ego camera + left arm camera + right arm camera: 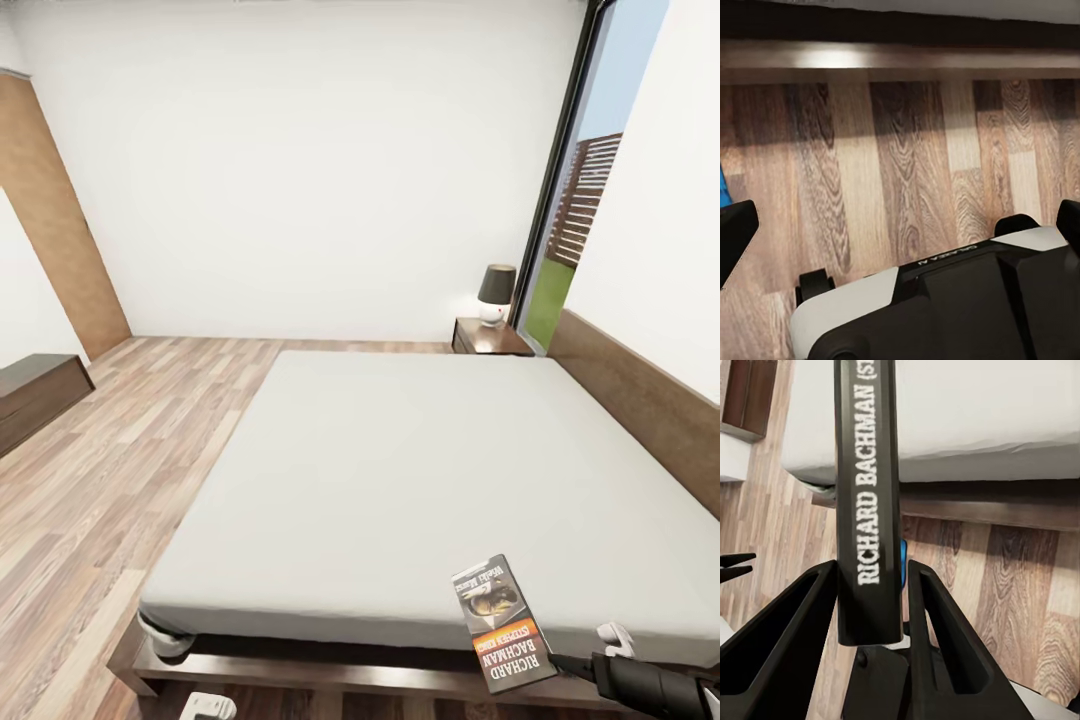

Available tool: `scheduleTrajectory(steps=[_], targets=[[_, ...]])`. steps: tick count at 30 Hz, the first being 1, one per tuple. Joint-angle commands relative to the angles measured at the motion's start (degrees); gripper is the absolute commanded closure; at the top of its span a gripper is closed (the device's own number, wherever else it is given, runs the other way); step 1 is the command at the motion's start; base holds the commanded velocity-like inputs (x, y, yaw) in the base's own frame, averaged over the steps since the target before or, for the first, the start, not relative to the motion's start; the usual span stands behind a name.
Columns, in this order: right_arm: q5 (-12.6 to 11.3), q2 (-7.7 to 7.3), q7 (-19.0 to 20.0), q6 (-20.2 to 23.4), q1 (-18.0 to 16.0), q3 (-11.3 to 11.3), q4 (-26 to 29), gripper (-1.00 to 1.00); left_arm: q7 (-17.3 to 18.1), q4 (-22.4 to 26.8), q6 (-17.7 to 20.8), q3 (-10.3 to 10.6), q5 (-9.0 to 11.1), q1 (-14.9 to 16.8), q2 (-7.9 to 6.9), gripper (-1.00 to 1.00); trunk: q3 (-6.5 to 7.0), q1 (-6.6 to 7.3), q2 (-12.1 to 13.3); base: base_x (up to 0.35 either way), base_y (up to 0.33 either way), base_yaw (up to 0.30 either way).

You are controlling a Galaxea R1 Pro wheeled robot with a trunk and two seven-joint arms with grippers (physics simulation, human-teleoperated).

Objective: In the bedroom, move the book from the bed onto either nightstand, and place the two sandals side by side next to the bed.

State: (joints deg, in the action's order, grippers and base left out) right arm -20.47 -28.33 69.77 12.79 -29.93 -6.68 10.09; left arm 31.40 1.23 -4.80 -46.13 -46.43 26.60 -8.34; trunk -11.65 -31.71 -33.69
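Black right gripper (870, 607) clamps the book (866, 495); left gripper's state unclear.

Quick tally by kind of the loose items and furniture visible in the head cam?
Book: 1
Bed: 1
Nightstand: 1
Lamp: 1
Dresser: 1
Total: 5

right gripper (870, 607): two black fingers (795, 637) clamped on book (866, 472), spine lettered "richard bachman". beyond: grey mattress (982, 412), dark bed frame (990, 506), wood-plank floor (1020, 585), blue sliver beside spine.
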Motion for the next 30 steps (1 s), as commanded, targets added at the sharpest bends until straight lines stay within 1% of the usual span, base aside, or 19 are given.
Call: scheduleTrajectory(steps=[1,17,30], targets=[[-0.61,-0.05,0.10,0.57,-0.04,-0.44,0.02,1.00,0.05,0.00,-0.30,-0.36,-0.66,0.03,-0.01,-1.00,0.00,-0.02,-0.08,0.000,0.000,0.000],[-0.54,-0.05,0.10,0.57,-0.04,-0.44,0.02,1.00,-0.19,0.00,-0.30,-0.36,-0.86,0.05,0.02,-1.00,1.50,-0.02,-0.08,0.000,0.000,0.000],[-0.54,-0.04,0.10,0.57,-0.04,-0.44,0.02,1.00,-0.19,0.00,-0.30,-0.34,-0.86,0.03,0.07,-1.00,2.44,-0.02,-0.08,0.000,0.000,0.000]])
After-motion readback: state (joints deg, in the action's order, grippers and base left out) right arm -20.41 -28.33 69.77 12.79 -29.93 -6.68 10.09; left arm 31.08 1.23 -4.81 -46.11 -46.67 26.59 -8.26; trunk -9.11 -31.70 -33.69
